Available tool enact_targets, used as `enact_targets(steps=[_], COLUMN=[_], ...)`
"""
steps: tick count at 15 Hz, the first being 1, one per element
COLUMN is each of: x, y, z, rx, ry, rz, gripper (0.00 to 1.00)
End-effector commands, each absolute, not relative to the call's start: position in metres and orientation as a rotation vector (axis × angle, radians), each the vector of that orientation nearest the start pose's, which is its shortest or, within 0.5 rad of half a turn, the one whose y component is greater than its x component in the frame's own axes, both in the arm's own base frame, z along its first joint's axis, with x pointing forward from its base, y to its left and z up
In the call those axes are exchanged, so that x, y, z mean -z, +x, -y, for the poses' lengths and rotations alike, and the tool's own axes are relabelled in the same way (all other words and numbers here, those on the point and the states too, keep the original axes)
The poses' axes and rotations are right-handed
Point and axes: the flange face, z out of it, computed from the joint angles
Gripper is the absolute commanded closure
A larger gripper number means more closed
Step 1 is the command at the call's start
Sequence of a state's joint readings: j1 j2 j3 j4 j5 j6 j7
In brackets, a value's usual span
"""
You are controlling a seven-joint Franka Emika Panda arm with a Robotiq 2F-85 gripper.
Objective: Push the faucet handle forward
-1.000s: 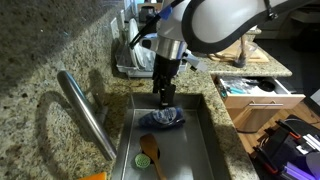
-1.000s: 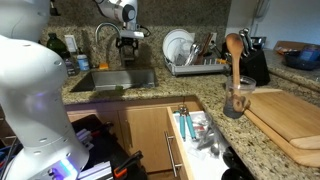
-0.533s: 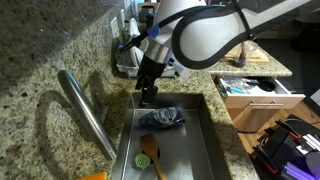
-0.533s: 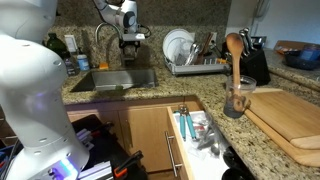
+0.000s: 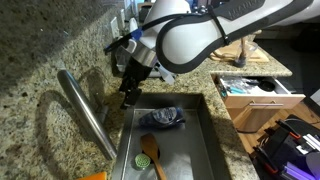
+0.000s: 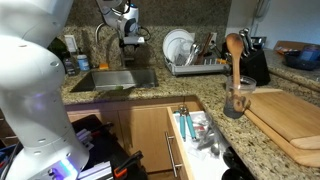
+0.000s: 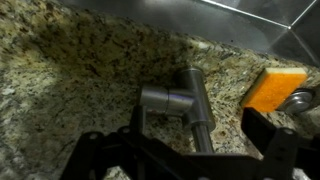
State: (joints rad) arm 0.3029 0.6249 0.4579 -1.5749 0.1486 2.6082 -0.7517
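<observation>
Over the speckled granite surface (image 7: 70,90) next to the stainless steel sink (image 5: 195,150), we have the black end effector (image 7: 195,125) with fingers apart, clamped on nothing. Wrist view: the short silver brushed-metal faucet handle (image 7: 158,100) juts sideways off the long thick silver tubular spout (image 7: 200,90). Both sit between the two fingers. Contact with the handle: we can't tell. An orange rectangular sponge (image 7: 272,88) lies on the granite near the spout. In an exterior view the end effector (image 5: 127,98) hangs beside the spout (image 5: 85,110) at the sink's corner. A crumpled blue cloth (image 5: 162,118) and a wooden spoon (image 5: 150,150) lie in the basin. We can't pick out the handle there.
</observation>
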Motion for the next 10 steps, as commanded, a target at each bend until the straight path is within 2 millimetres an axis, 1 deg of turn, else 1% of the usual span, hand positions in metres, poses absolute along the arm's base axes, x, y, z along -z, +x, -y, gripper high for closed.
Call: enact_targets(steps=[1,4,5,7,8,10], x=[-0.347,-0.342,-0.346,-0.341,-0.341,-0.336], y=[0.591,0.604,0.589,0.591,0.591,0.598], z=[-0.460,-0.470,-0.466,-0.468,-0.468,-0.466], rx=[0.774,0.833,0.784,0.783,0.783,0.837], ry=[-2.147,-2.088,-2.143,-2.139,-2.139,-2.156], rz=[1.620,1.558,1.586,1.578,1.578,1.592], gripper=[0.00,0.00,0.00,0.00,0.00,0.00])
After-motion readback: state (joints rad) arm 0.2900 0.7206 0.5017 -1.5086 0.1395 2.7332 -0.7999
